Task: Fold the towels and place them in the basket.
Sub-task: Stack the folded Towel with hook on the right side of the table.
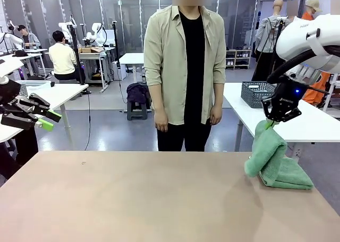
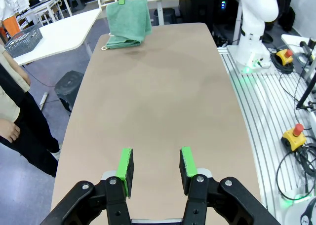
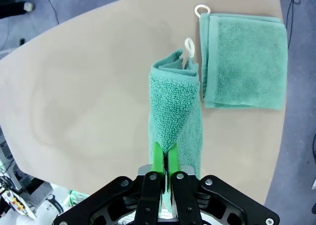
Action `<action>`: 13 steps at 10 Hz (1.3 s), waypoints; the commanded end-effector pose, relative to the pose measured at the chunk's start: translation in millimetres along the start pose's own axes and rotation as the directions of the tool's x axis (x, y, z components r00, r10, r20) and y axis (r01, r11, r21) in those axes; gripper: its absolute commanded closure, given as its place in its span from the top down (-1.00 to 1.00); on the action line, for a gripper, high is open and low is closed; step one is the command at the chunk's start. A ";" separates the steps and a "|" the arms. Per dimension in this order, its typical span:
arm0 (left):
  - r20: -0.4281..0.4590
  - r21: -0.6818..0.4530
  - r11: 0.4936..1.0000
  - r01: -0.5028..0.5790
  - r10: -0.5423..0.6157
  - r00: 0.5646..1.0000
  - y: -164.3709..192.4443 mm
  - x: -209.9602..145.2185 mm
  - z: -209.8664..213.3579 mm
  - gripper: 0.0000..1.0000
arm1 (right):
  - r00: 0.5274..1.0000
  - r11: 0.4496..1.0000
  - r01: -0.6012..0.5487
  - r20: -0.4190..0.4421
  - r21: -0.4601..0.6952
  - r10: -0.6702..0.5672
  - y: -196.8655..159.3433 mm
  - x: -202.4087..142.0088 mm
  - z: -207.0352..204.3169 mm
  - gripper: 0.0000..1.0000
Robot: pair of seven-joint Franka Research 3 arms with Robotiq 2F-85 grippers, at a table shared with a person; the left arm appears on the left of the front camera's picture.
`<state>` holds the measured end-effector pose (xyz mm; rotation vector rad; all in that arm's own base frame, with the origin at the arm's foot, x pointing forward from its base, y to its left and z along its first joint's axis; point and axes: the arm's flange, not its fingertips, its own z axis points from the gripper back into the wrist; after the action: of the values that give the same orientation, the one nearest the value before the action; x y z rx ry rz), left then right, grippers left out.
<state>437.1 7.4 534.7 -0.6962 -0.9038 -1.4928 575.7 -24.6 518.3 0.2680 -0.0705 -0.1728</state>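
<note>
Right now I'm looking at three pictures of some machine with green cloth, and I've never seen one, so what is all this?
It is a robot with two arms at a brown table. One picture looks across the table at a person standing opposite; the other two come from cameras on the wrists. The right tool is shut on a towel, lifting it. A second, folded towel lies on the table. The left tool is open and holds nothing. A basket sits on a white table behind.

Robotics lab — rows of worktables
</note>
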 end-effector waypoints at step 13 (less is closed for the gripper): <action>0.013 0.007 1.000 0.008 -0.008 1.000 0.2 1.7 -0.1 0.00 | 0.995 0.990 -0.074 -0.056 0.123 0.081 -55.8 83.4 -29.5 -0.92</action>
<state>437.1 7.4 534.7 -0.6962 -0.9038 -1.4928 644.9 -75.1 477.7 0.3554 -0.0396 -0.1052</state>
